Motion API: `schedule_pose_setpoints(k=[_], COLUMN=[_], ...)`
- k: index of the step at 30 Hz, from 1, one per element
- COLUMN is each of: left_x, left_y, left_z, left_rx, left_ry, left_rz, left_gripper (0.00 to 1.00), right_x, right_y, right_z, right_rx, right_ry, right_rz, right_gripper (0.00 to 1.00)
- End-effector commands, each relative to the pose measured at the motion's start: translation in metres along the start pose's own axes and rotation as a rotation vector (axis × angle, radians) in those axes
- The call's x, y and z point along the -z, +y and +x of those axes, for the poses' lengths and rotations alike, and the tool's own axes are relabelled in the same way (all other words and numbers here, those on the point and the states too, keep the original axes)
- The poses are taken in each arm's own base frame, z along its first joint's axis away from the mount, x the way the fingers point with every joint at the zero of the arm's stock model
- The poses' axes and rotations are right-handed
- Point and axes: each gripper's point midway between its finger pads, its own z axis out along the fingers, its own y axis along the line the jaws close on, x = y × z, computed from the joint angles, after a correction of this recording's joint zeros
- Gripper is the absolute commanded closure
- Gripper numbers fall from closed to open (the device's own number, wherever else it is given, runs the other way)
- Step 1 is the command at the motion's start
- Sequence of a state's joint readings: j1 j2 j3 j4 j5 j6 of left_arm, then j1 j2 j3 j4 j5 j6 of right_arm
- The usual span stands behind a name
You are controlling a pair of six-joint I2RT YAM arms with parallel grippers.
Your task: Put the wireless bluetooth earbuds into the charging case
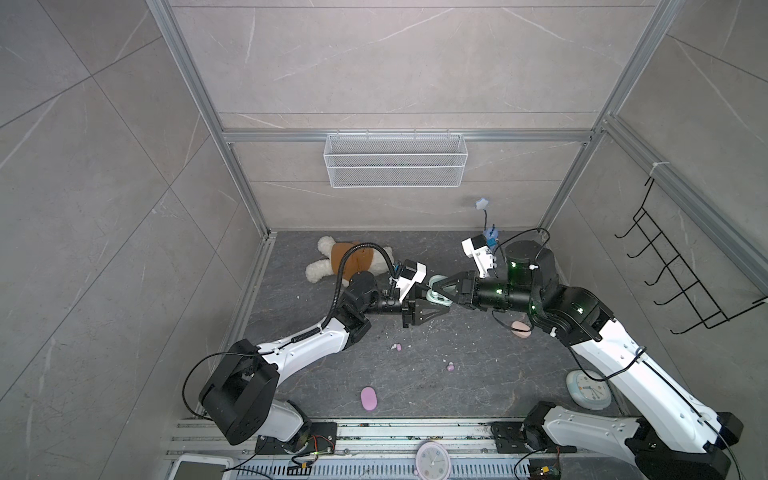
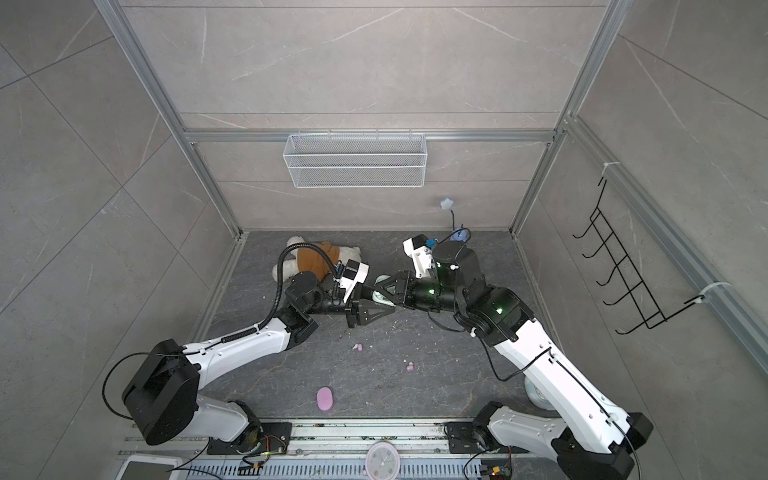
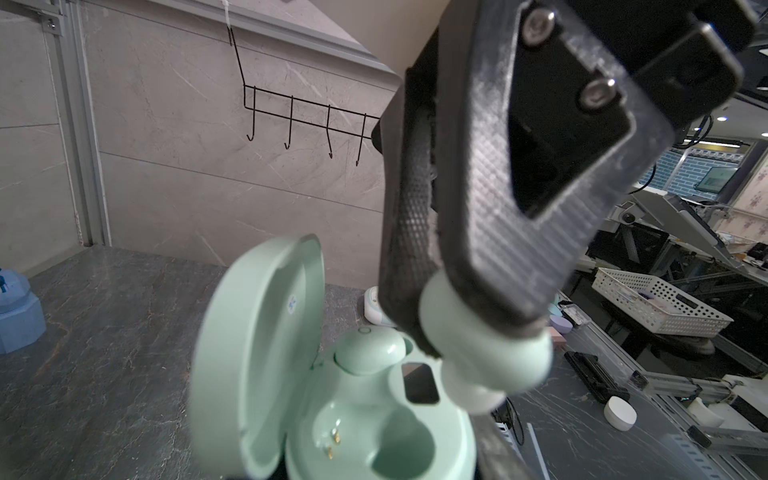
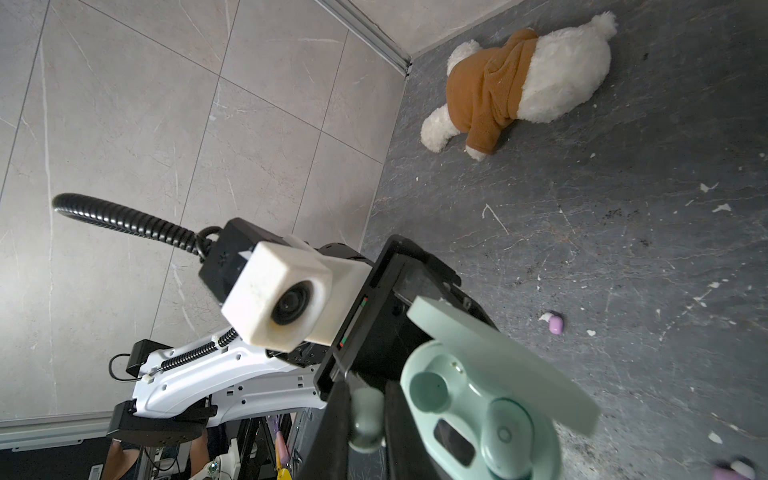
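The mint charging case (image 3: 374,432) is open, its lid (image 3: 257,353) up, and my left gripper (image 1: 434,301) is shut on its base, held off the floor at mid-table. One mint earbud (image 3: 368,349) sits in a socket; the other socket (image 3: 399,440) with gold pins is bare. My right gripper (image 4: 365,419) is shut on a second mint earbud (image 4: 366,409), hanging just above the case (image 4: 490,419) beside the bare socket. In both top views the two grippers meet tip to tip over the case (image 2: 380,296). Two lilac earbuds (image 1: 397,347) (image 1: 450,367) lie loose on the floor.
A shut lilac case (image 1: 368,399) lies near the front, a peach case (image 1: 520,330) under the right arm. A plush toy (image 1: 349,259) lies behind the left arm. A blue clock (image 1: 588,388) stands right, a wire basket (image 1: 395,160) and hook rack (image 1: 681,270) hang on the walls.
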State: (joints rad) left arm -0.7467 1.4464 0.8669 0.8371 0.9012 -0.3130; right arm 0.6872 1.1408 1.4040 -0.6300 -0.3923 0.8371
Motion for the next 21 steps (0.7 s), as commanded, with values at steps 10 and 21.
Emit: schedule_pose_setpoints(k=[10, 21], left_x=[0.000, 0.000], left_y=[-0.020, -0.022], left_z=[-0.034, -0.035], left_rx=[-0.127, -0.130], left_ry=[-0.056, -0.057], left_rz=[0.051, 0.050], left_gripper=[0.75, 0.75], right_x=[-0.006, -0.011], right_y=[-0.008, -0.016], right_z=[0.000, 0.003], right_rx=[0.003, -0.005], right_ry=[-0.009, 0.004], right_rz=[0.030, 0.050], right_gripper=[0.87, 0.87])
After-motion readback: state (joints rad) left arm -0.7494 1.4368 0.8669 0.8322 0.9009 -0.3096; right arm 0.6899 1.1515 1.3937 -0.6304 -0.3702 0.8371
